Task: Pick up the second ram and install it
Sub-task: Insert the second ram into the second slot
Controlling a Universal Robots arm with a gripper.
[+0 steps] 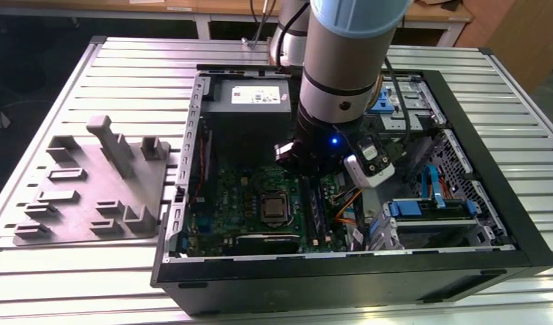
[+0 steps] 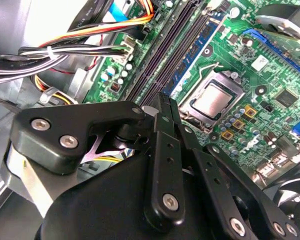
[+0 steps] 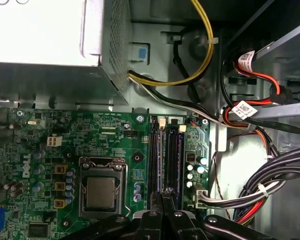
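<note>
Claw (image 3: 165, 199) sits low in the case (image 1: 520, 237), centre of the exterior view, fingers closed together over the slots (image 3: 167, 155), seemingly to press down. A blue-green stick, likely the ram (image 2: 200, 47), stands edge-up in a slot there.

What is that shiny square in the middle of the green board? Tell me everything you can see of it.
It is a square chip with a flat, dull silver metal top, left bare with nothing mounted over it. It lies flat in its socket, held by a metal frame around its edges. It sits on the green board, beside the long black slots but apart from them. Small yellow-rimmed blocks stand along one side.
</note>
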